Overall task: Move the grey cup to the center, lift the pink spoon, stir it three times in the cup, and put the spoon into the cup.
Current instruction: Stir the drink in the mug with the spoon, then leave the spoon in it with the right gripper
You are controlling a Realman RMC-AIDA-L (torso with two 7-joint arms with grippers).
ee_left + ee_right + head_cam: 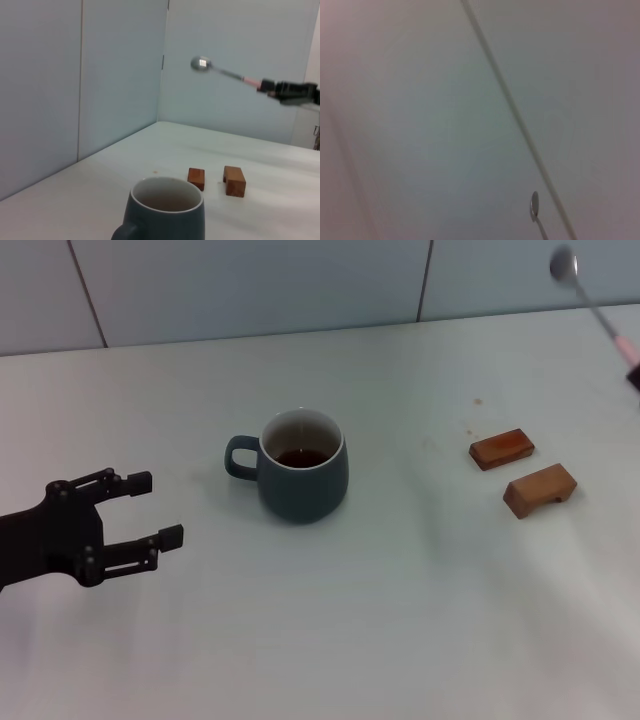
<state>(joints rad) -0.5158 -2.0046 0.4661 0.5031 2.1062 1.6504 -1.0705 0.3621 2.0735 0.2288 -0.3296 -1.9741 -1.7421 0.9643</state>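
The grey cup (303,478) stands upright near the middle of the table, handle toward my left arm, brown residue inside. It also shows close in the left wrist view (167,212). My left gripper (163,508) is open and empty, left of the cup's handle and apart from it. My right gripper (267,86) is shut on the handle of the pink spoon (220,71) and holds it high in the air at the far right, silver bowl up and outward. In the head view the spoon (590,295) shows at the top right corner. Its bowl also shows in the right wrist view (534,205).
Two brown wooden blocks (501,448) (540,488) lie on the white table (330,620) right of the cup, below the raised spoon. They also show in the left wrist view (196,177) (234,180). A pale panelled wall (250,285) runs behind the table.
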